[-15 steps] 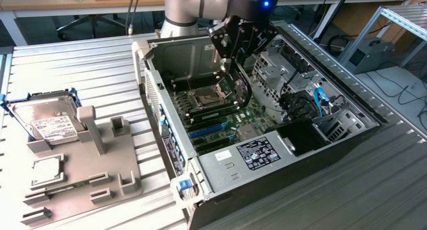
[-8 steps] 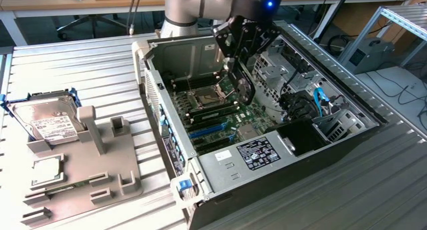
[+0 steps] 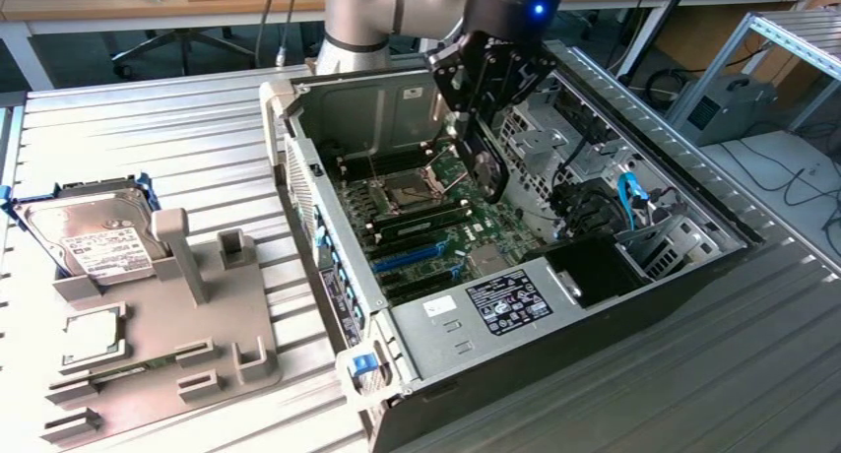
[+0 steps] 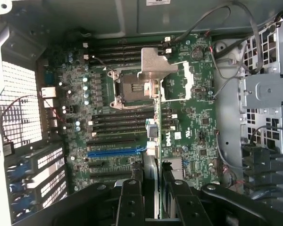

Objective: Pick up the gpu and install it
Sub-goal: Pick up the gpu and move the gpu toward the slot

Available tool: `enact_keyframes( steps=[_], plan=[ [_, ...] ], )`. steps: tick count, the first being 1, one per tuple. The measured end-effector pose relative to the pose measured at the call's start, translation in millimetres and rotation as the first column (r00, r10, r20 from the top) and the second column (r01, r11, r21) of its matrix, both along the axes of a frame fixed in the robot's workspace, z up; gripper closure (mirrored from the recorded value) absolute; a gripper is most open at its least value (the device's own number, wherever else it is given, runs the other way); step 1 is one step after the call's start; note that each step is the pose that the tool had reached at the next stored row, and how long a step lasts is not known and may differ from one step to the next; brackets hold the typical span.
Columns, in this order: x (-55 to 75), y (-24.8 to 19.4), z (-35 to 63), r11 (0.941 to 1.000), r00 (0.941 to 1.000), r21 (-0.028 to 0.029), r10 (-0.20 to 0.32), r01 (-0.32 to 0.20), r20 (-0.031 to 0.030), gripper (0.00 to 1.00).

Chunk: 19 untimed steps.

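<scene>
Though narrowly open, pincer (image 4: 152, 181) tight around gpu (image 4: 153, 125)

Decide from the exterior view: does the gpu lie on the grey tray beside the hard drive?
No, the gripper holds the gpu above the motherboard inside the open computer case.

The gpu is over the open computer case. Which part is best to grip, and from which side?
Its upper long edge, from above, clamping the two flat faces. The gpu stands on edge, thin, bracket at one end; the end effector holds it so, lower edge free.
</scene>
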<state>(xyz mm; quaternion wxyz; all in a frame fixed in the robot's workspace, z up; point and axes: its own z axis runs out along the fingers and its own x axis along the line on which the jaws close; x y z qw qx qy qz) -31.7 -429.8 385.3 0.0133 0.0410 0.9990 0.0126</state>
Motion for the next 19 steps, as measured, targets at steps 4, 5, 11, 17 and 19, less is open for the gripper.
enact_keyframes(
  steps=[4, 5, 11, 17, 19],
  plan=[
    [4.4, 3.6, -3.1, 1.0, 1.0, 0.0001, 0.0, 0.0, 0.0, 0.73],
    [5.2, 4.4, -3.9, 1.0, 1.0, 0.0, 0.0, 0.0, 0.0, 0.73],
    [11.3, 9.1, -10.6, 1.0, 1.0, -0.0001, 0.0, 0.0, 0.0001, 0.73],
    [13.2, 10.0, -16.8, 1.0, 1.0, -0.0005, 0.0, 0.0, 0.0, 0.73],
    [14.2, 10.1, -18.3, 1.0, 1.0, -0.0005, 0.0, 0.0, 0.0, 0.73]
  ],
)
